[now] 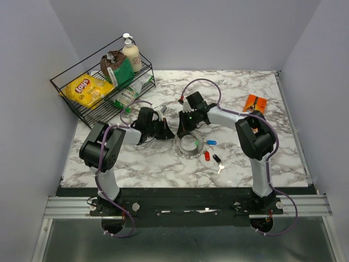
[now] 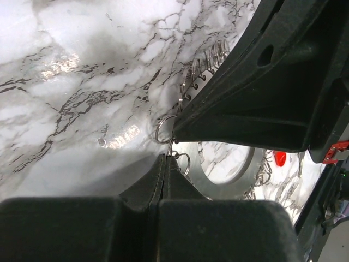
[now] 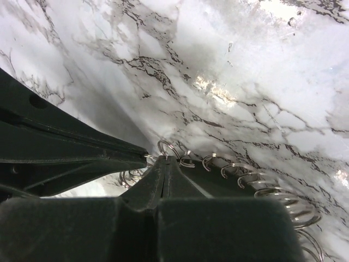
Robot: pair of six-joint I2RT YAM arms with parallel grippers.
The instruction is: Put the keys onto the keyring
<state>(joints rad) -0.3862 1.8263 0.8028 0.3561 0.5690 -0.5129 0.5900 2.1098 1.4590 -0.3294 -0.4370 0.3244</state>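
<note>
The keyring (image 1: pixel 182 152) is a flat grey ring with small wire loops all round its rim, lying mid-table. My left gripper (image 1: pixel 168 131) and right gripper (image 1: pixel 181 130) meet at its far-left rim. In the left wrist view my gripper (image 2: pixel 166 158) is shut on a small wire loop (image 2: pixel 163 131) at the ring's edge (image 2: pixel 218 188). In the right wrist view my gripper (image 3: pixel 166 159) is shut on a neighbouring loop (image 3: pixel 170 147). The blue key (image 1: pixel 211 143), red key (image 1: pixel 206 156) and black key (image 1: pixel 217 160) lie loose to the right of the ring.
A black wire basket (image 1: pixel 82 112) at the back left holds a yellow chips bag (image 1: pixel 87 89), a soap bottle (image 1: pixel 131 53) and other packets. An orange packet (image 1: pixel 255 102) lies at the back right. The table's edges run along the walls.
</note>
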